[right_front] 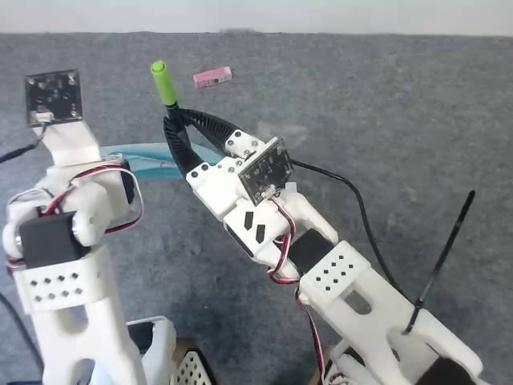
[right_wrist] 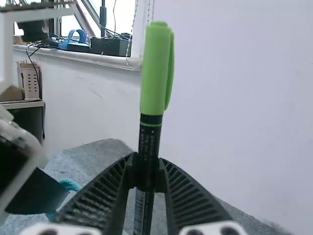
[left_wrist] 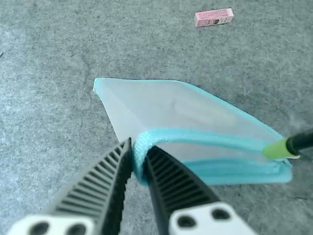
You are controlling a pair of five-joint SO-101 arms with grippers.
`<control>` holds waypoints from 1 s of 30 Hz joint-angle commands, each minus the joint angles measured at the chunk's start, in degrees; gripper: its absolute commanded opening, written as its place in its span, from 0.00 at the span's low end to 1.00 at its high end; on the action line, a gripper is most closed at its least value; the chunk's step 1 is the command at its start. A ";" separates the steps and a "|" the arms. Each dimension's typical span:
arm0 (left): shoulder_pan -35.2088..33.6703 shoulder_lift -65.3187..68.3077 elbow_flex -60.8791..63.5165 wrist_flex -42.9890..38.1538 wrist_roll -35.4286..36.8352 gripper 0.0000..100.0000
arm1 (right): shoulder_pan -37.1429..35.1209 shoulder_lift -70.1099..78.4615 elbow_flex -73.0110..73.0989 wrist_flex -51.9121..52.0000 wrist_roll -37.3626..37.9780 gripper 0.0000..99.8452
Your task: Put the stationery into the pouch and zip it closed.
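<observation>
Holding stage | left fingers (left_wrist: 105, 181) pinch pouch (left_wrist: 186, 112) rim | right fingers (right_wrist: 107, 196) clamp pen (right_wrist: 155, 73), not yet inside | eraser (left_wrist: 213, 17) loose on worktop (left_wrist: 49, 49) | zipping left

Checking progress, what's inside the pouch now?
Nothing shows through the translucent pouch. The marker, held in the right tool, has one end at its rim; the eraser lies outside. The left tool hides the part it pinches.

only illegible print on pink eraser (left_wrist: 213, 17)
</observation>
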 commanded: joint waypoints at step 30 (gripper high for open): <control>-0.26 -2.46 -2.07 -1.58 0.00 0.01 | -1.63 5.85 -13.71 4.62 -0.79 0.01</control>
